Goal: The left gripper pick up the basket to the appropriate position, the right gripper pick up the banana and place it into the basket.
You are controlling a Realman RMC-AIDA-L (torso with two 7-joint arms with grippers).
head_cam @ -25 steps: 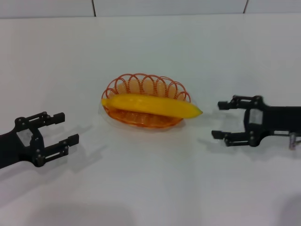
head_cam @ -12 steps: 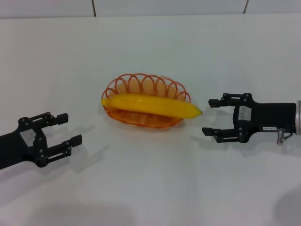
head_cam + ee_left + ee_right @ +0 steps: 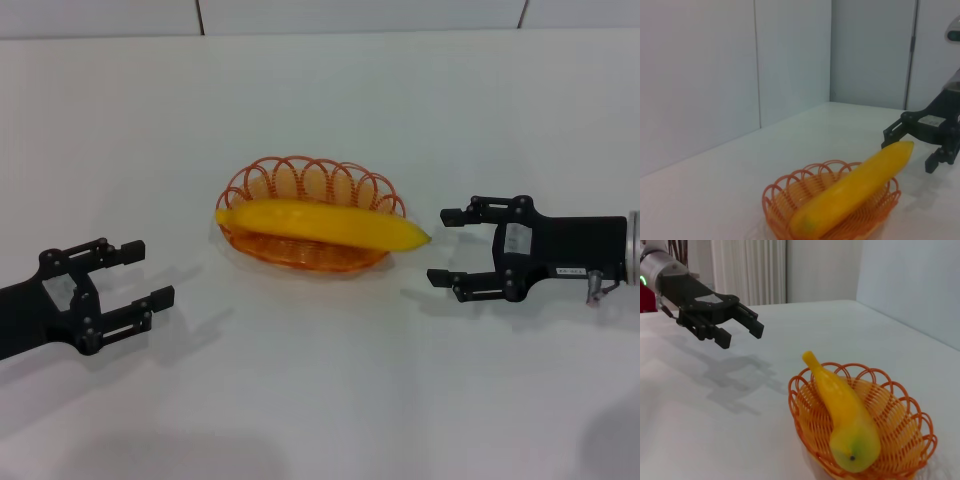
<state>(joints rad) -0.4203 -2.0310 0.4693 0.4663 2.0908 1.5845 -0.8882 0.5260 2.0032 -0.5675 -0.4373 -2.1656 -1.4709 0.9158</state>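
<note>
With the banana (image 3: 320,226) lying across the basket (image 3: 300,180), the right gripper (image 3: 447,247), open and empty, has edged closer to its tip, while the left gripper (image 3: 143,271) waits open.

basket (image 3: 900,435) near rim cut off, left arm (image 3: 15,320) cropped

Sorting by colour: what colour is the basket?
Orange wire basket, clearest in the right wrist view.

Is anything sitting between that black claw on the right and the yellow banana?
Nothing visible does. The open right gripper faces the pointed tip of the smooth yellow banana across bare white table; the banana lies across the orange wire basket.
</note>
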